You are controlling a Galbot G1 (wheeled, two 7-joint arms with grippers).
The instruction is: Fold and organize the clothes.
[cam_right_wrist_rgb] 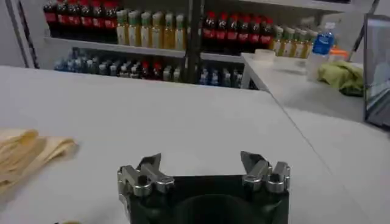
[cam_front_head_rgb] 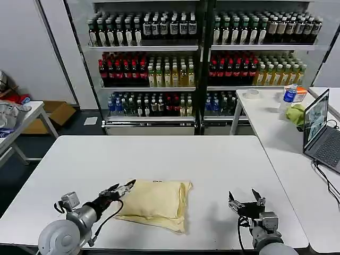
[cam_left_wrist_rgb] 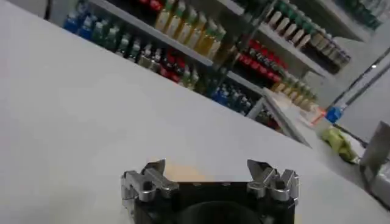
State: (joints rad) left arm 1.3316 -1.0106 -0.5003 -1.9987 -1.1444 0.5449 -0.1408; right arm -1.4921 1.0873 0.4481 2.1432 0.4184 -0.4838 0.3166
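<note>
The clothes (cam_front_head_rgb: 158,202), one pale cream-yellow garment, lie folded into a wrinkly rectangle on the white table (cam_front_head_rgb: 175,154), near its front edge and left of centre. My left gripper (cam_front_head_rgb: 124,187) stands open right at the garment's left edge, well above the table; a yellow patch of the clothes (cam_left_wrist_rgb: 183,173) shows between its fingers in the left wrist view. My right gripper (cam_front_head_rgb: 244,197) is open and holds nothing, low over the table a good way right of the garment. The folded edge of the clothes (cam_right_wrist_rgb: 27,152) shows off to the side in the right wrist view.
A second white table (cam_front_head_rgb: 276,127) stands to the right with a laptop (cam_front_head_rgb: 319,130), a green cloth (cam_front_head_rgb: 296,113) and a water bottle (cam_front_head_rgb: 288,96). Shelves of bottles (cam_front_head_rgb: 196,58) line the back. Another table with a grey-white bundle (cam_front_head_rgb: 8,114) is at the far left.
</note>
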